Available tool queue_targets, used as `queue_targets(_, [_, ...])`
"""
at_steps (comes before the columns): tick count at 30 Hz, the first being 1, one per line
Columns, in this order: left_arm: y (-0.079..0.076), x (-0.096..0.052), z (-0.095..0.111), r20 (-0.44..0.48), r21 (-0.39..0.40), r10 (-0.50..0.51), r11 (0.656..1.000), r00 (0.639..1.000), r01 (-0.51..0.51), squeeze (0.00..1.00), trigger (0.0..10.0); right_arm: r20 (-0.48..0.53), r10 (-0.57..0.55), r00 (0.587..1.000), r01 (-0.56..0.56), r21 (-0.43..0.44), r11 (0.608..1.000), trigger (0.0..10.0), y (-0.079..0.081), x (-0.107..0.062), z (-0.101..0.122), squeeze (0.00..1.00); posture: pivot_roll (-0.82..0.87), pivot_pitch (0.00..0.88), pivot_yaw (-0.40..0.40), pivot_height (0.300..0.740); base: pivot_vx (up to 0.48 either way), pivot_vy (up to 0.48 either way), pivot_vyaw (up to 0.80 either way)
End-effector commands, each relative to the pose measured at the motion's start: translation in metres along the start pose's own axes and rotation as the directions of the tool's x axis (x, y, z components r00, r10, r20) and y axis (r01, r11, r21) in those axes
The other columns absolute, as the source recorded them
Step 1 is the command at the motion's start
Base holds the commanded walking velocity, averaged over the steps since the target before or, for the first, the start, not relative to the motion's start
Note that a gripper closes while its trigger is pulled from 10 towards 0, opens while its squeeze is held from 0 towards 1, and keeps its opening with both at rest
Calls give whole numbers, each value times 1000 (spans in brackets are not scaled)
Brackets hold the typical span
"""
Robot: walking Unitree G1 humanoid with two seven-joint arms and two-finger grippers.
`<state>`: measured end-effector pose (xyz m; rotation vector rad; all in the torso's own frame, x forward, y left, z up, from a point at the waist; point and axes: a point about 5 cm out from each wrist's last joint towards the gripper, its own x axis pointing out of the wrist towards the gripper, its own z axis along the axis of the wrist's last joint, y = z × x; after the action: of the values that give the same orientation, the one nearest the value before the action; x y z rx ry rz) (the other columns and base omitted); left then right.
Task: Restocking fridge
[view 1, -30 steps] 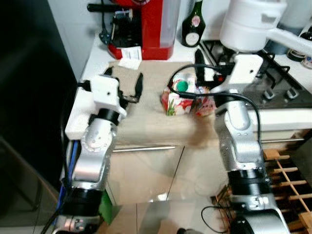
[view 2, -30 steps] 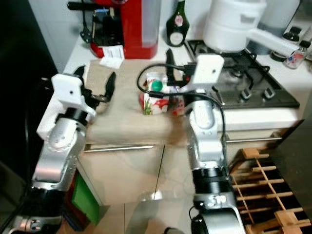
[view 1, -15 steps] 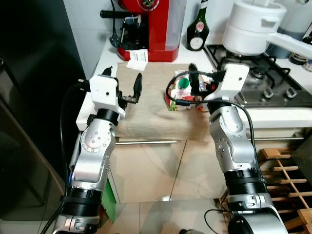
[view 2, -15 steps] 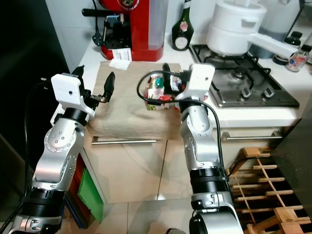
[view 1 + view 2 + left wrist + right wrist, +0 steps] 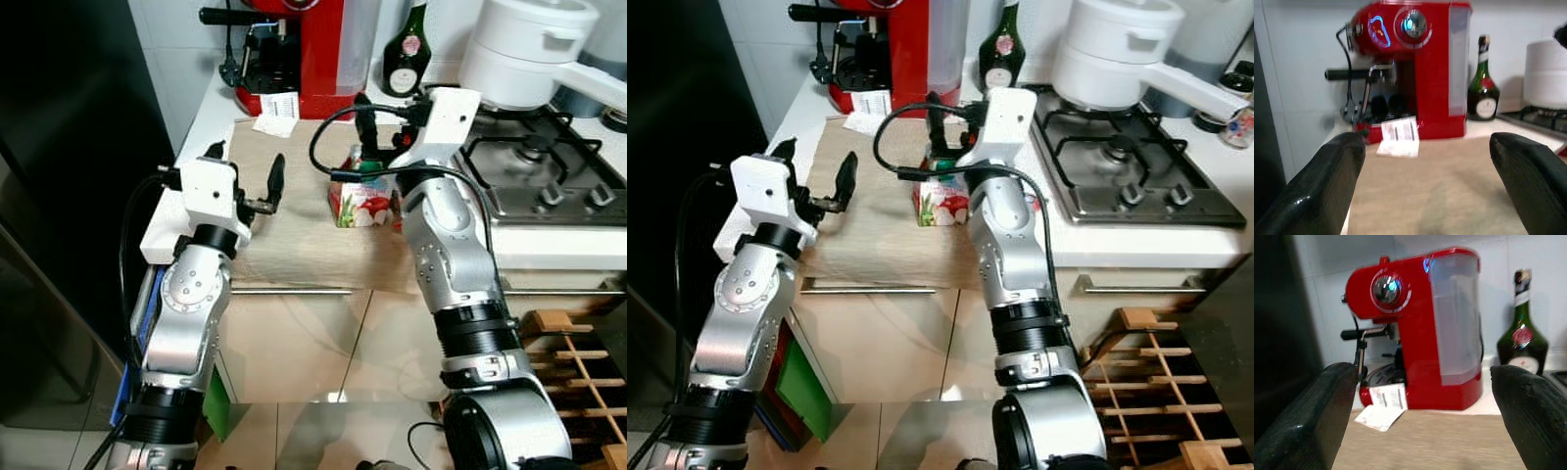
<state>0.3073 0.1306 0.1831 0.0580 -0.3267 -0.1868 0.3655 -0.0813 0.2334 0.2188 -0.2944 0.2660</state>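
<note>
A small red-and-white carton (image 5: 361, 203) with a green cap stands on a beige cloth (image 5: 294, 230) on the counter. My right gripper (image 5: 378, 132) hovers open just above and behind the carton's top, one black finger (image 5: 363, 117) standing up over the cap. In the right wrist view both fingertips (image 5: 1308, 416) are spread wide, with the coffee machine (image 5: 1420, 328) ahead between them. My left gripper (image 5: 245, 164) is open over the cloth's left side, well left of the carton, holding nothing.
A red coffee machine (image 5: 309, 49), a paper slip (image 5: 277, 110) and a green bottle (image 5: 405, 54) stand at the counter's back. A white pot (image 5: 529, 49) sits on the hob (image 5: 549, 166) at right. A dark fridge front (image 5: 69, 196) is at left, a wooden rack (image 5: 578, 343) low right.
The camera has shifted. My right gripper has moved a little at about the same height, still above the carton. The carton stays on the cloth, and the left gripper keeps its place.
</note>
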Motion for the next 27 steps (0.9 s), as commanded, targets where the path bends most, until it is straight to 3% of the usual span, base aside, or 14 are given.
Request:
queue_targets(1, [-1, 0, 5, 14, 7, -1, 1000, 1000, 1, 0, 10000, -14, 5, 1000, -5, -1, 1000, 10000, 3, 3, 0, 0, 21, 0, -6, 740, 0, 0, 0])
queue_targets(13, [-2, -1, 4, 5, 6, 5, 1000, 1000, -5, 0, 10000, -112, -23, 993, 20, -31, 999, 10000, 6, 5, -2, 0, 17, 0, -15, 740, 0, 0, 0])
queue_targets(27, [-2, -1, 3, -3, -5, 3, 1000, 1000, -4, 0, 10000, -228, -23, 973, 33, 41, 999, 10000, 11, 5, -12, 0, 17, 0, -19, 740, 0, 0, 0])
